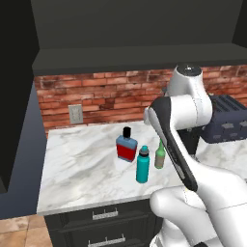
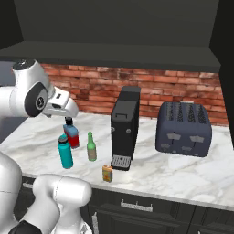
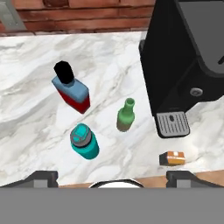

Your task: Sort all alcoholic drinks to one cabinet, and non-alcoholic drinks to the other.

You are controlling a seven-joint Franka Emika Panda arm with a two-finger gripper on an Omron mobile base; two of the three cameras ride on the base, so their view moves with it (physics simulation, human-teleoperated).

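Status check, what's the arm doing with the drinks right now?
Gripper open, empty, above counter. Flask, green bottle, teal bottle, carton all standing there. Coffee machine beside carton.

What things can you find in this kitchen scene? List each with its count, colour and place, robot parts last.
Flat blue flask bottle with red label and black cap: one, on the marble counter, rearmost of the bottles.
Tall teal cylindrical bottle with dark cap: one, near the counter's front edge.
Slim green bottle with tan label: one, between the teal bottle and the coffee machine.
Small orange-yellow carton: one, in front of the coffee machine.
Black coffee machine: one, mid-counter.
Dark grey toaster: one, right of the coffee machine.
White marble counter: one, over dark drawers.
Red brick wall: behind the counter.
Grey wall outlet: one, on the brick.
Gripper: one, jaws open, above the bottles, holding nothing.
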